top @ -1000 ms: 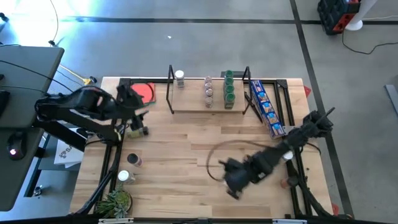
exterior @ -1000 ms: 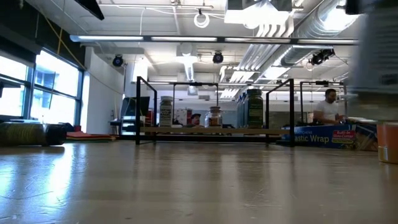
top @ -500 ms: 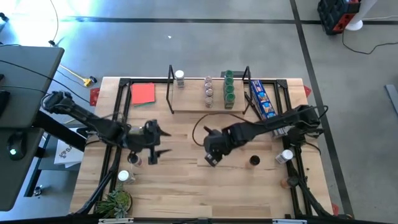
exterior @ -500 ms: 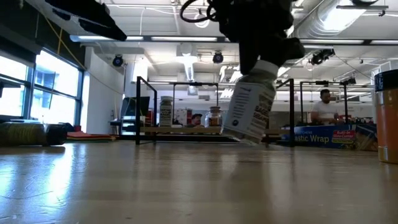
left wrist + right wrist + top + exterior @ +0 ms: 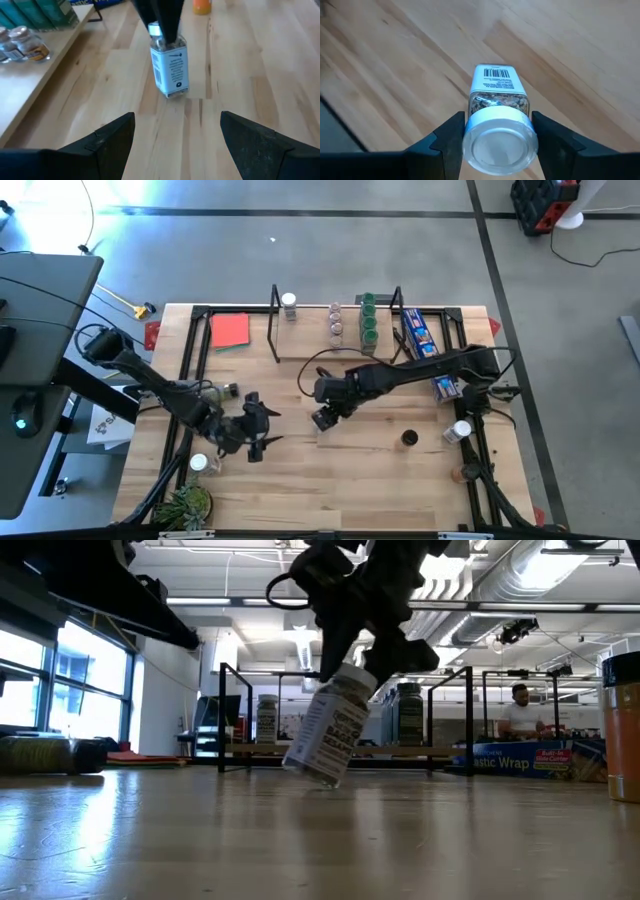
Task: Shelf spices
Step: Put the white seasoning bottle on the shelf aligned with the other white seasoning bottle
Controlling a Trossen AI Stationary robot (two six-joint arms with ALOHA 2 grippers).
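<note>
My right claw (image 5: 492,132) has carried a white-capped jar (image 5: 330,730) left, pinched by its cap, tilted. Shelf (image 5: 335,352) placement is next. Left claw (image 5: 175,135) spread, empty.

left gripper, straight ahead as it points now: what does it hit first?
Likely the white-capped spice jar held by the right gripper, dead ahead of the open left gripper. Only bare table lies between; depth is unclear.

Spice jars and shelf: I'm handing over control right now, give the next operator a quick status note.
Right gripper is shut on a white-capped jar, tilted above the table in front of the shelf.
Left gripper is open and empty, over the table's front left.
Done: several jars stand on the shelf.
Left: shelve the held jar, then the loose jars on the table's right and left sides.
</note>
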